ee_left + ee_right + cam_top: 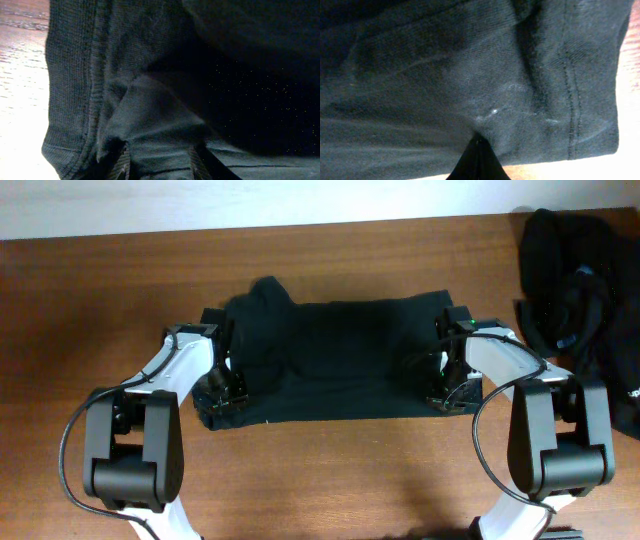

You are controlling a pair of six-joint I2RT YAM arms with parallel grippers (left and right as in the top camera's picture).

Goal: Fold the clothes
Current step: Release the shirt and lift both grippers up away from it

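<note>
A black T-shirt [340, 360] lies spread across the middle of the table, with a bunched lump at its far left corner. My left gripper [222, 388] is at the shirt's near left corner. In the left wrist view its fingers [122, 167] stand partly apart, with the T-shirt [150, 115] lying beneath the gap between them. My right gripper [445, 390] is at the near right corner. In the right wrist view it [477, 150] is pinched shut on the T-shirt [470, 75] near its stitched hem.
More black clothes lie in a heap [580, 290] at the far right corner of the wooden table [100, 300]. Both arms reach in from the near edge, with black cables looping beside them.
</note>
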